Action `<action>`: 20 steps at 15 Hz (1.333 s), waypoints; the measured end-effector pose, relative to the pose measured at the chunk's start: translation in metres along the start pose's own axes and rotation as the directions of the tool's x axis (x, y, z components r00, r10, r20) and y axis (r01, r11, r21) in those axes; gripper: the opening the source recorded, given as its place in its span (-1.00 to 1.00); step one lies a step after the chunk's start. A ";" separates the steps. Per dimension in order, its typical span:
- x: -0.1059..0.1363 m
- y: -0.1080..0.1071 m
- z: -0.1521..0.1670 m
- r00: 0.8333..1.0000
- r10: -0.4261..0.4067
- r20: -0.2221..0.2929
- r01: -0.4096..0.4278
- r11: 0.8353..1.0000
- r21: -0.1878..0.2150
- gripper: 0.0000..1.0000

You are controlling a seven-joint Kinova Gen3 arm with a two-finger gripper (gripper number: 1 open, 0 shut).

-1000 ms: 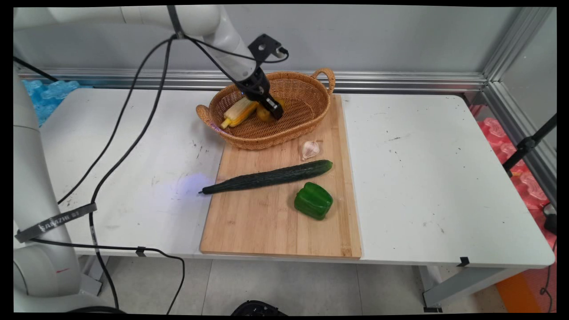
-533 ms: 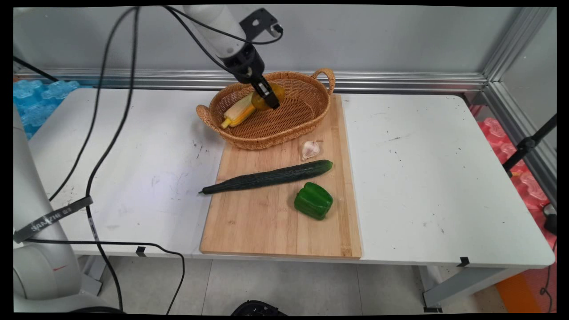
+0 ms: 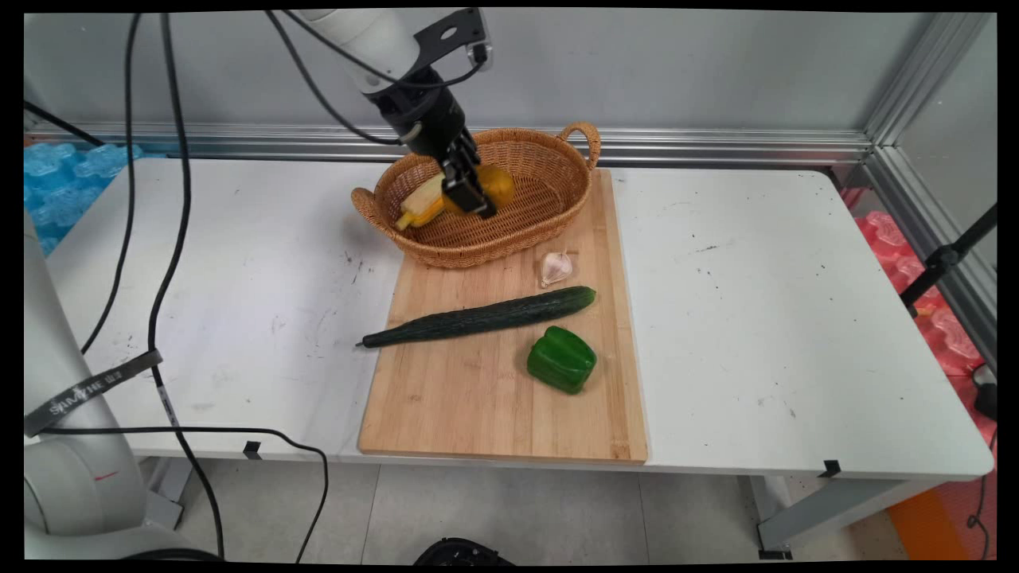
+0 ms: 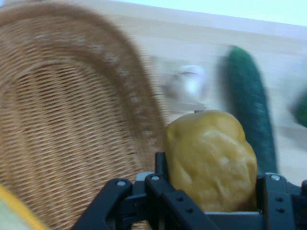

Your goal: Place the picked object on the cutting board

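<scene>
Yellow-brown potato (image 4: 211, 160) is sitting pinched between my fingers (image 4: 280, 201), my gripper (image 3: 471, 191) holding it above the basket (image 3: 541, 215) at the board's (image 3: 478, 398) far edge. Corn (image 3: 422, 205) is lying in the basket; garlic (image 3: 555, 267), cucumber (image 3: 482, 316) and pepper (image 3: 561, 360) are lying on the board.

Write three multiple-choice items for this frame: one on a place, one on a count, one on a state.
1. Where does the corn lie?
A. in the wicker basket
B. on the cutting board
C. on the bare table

2. How many vegetables rest on the board?
A. one
B. three
C. five

3. The pincer is:
A. open, empty
B. shut on the potato
C. out of view

Answers: A, the corn sits inside the weave; B, garlic, cucumber and green pepper; B, the hand view shows the potato clamped.
</scene>
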 end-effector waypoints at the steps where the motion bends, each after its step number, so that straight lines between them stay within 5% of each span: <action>1: -0.001 0.007 -0.003 0.999 0.049 -0.001 -0.049 0.998 -0.026 -1.00; 6: -0.007 0.030 -0.005 0.978 0.210 -0.015 -0.210 0.972 -0.105 -1.00; 10: -0.015 0.050 0.001 0.944 0.329 -0.029 -0.329 0.930 -0.162 -1.00; 14: -0.025 0.072 0.016 0.895 0.442 -0.049 -0.442 0.870 -0.217 -1.00; 17: -0.037 0.091 0.038 0.838 0.542 -0.067 -0.539 0.802 -0.256 -1.00; 20: -0.047 0.102 0.057 0.798 0.598 -0.073 -0.592 0.756 -0.278 -1.00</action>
